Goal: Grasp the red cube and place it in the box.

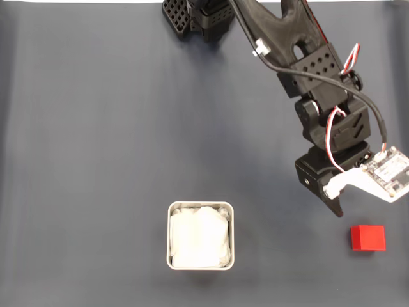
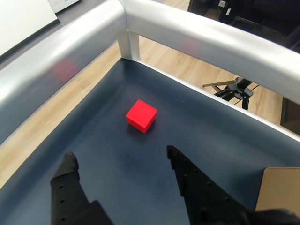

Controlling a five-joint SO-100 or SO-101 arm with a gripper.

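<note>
Beside rounded soft-lined box (image 1: 200, 206), plain red cube (image 1: 368, 237).

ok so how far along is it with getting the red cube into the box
Early stage. Nothing is finished: the red cube sits on the dark mat, and the box holds just its white lining. In hand: the tool is open and lined up toward the cube in the wrist view, with a gap between them. Left: close in, grasp, carry it across to the box and release.

Red cube (image 2: 141, 115) matt plastic; box (image 1: 200, 205) lining soft cloth; fingers (image 2: 187, 174) black plastic.
</note>
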